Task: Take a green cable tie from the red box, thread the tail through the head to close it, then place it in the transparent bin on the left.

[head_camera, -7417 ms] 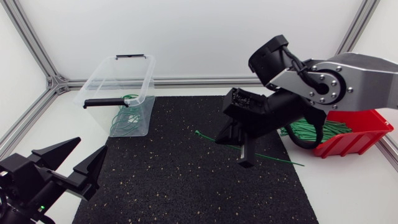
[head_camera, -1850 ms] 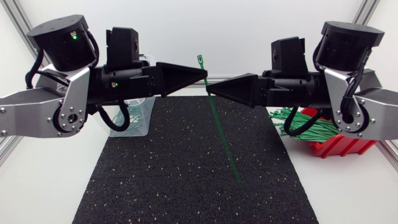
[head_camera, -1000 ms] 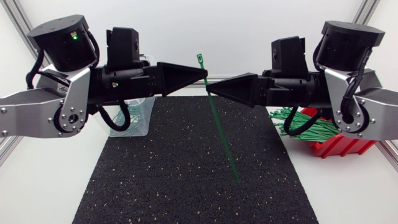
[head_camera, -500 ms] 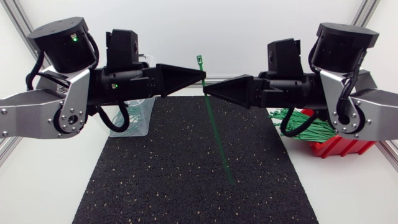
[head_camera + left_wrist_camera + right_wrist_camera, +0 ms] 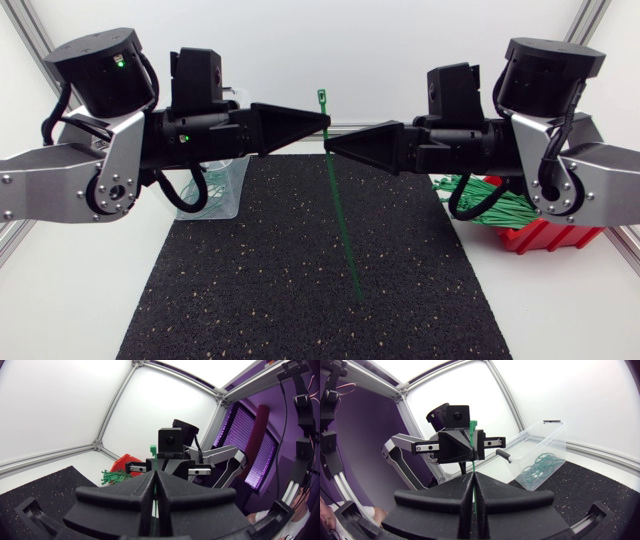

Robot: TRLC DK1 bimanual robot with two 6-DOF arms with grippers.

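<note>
Tail swinging leftward since earlier, the green cable tie (image 5: pixel 341 205) is hanging over the bench (image 5: pixel 560 310). It looks light, springy and slick. Left jaws and right jaws are gripping it, closed just below its head, which I judge the firmest hold.

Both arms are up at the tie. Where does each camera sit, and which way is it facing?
Head view: fixed above the table, looking down on the black mat; both arms show, left hand and right hand tip to tip on the green cable tie.
Left wrist view: on the left arm's last link, facing the right hand head-on, red box behind it.
Right wrist view: on the right arm's last link, facing the left hand, transparent bin beside it.
Shared: each wrist view shows the tie between its own hand's fingers.
</note>
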